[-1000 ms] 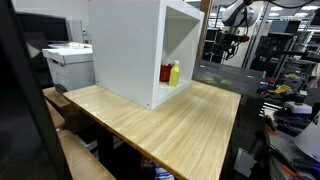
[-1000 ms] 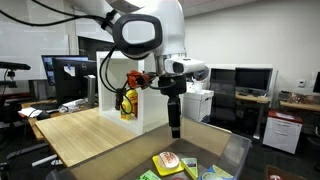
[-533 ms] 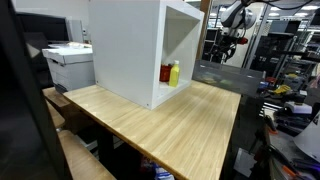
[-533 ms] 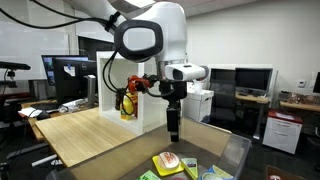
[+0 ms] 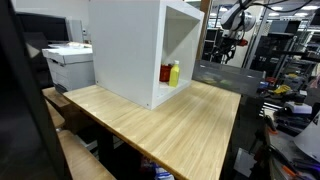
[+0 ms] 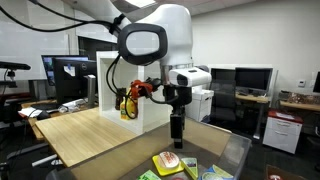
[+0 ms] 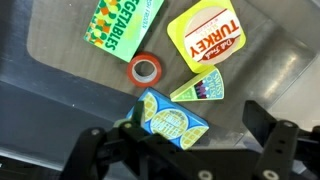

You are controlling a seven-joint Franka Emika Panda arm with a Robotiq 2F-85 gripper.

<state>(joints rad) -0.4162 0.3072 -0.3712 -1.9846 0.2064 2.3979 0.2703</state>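
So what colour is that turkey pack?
The turkey pack is yellow with red lettering, clearest in the wrist view.

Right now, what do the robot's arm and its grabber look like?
The arm is glossy white with fat rounded joints and a dark round cap. Black cables loop beside it. An orange-red part sits by the wrist. The gripper is black with blocky fingers.

White open-front cabinet (image 5: 130,50) stands on wooden surface (image 5: 160,125). Inside, low: yellow bottle (image 5: 174,73), red bottle (image 5: 165,74) just beside it at 9 o'clock. White box (image 5: 68,62) at cabinet's 9 o'clock. Dark monitors (image 6: 255,78) at 3 o'clock in an exterior view.
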